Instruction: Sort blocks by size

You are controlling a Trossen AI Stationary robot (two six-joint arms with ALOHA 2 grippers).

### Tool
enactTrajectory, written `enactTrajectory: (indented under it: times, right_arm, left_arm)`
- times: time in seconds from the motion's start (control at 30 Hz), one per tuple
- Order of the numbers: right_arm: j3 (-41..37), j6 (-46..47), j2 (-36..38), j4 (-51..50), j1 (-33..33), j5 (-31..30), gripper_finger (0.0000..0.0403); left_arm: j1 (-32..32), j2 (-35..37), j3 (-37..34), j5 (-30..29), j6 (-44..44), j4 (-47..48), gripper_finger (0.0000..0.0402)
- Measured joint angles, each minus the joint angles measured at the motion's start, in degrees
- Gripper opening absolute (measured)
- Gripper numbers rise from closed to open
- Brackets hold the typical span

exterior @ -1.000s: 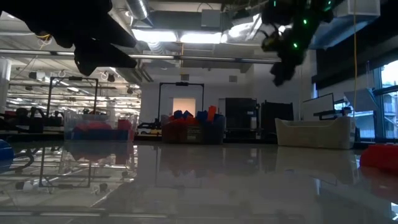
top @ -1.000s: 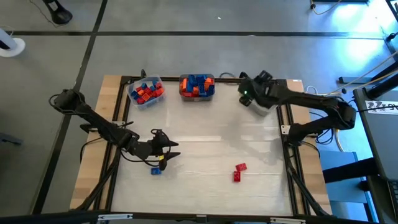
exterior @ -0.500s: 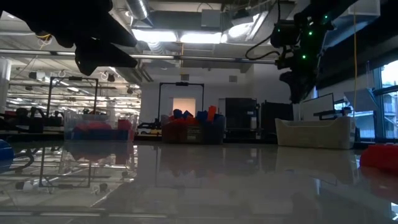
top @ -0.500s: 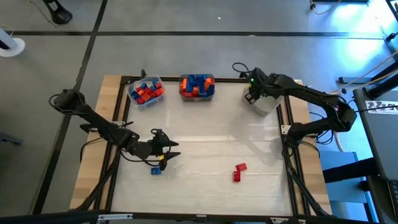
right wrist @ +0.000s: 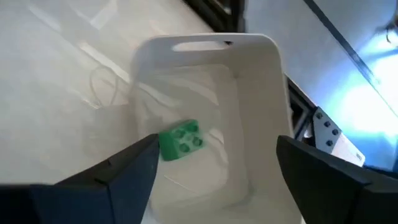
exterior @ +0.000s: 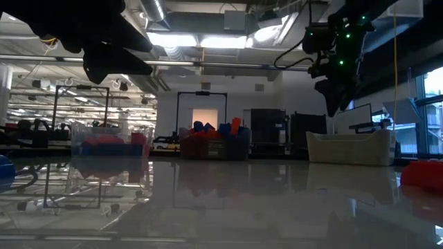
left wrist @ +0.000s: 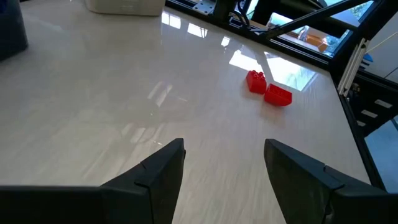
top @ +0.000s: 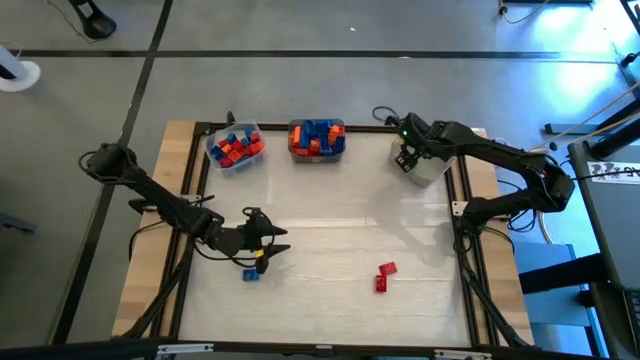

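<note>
Lying flat, green block (right wrist: pixel 181 140) in white bin (right wrist: pixel 261 112), studs up.

Clear bin (top: pixel 233 160), grey bin (top: pixel 316 152), white bin (right wrist: pixel 249 112).

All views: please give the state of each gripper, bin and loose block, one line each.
Left gripper: open, empty, above the table.
Right gripper: open, over the white plastic bin.
Green studded block: lying inside the white bin.
Two red studded blocks: loose on the table.
Small blue block: loose on the table.
</note>
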State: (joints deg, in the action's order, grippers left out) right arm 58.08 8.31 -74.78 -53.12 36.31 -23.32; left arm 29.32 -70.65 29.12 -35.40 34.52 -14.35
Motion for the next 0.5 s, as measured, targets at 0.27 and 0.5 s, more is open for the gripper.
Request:
enactTrajectory:
  times: [0.27,0.5]
  right_arm:
    - [0.07,7.15,3.81,-3.94,-13.43,9.46,0.0323]
    - [0.07,14.03,4.11,-8.89,-31.89,14.82,0.0323]
  left_arm:
    - [0.07,0.00,0.00,-0.02,-0.42,0.09,0.0210]
    - [0.07,0.00,0.00,-0.02,-1.53,0.24,0.0210]
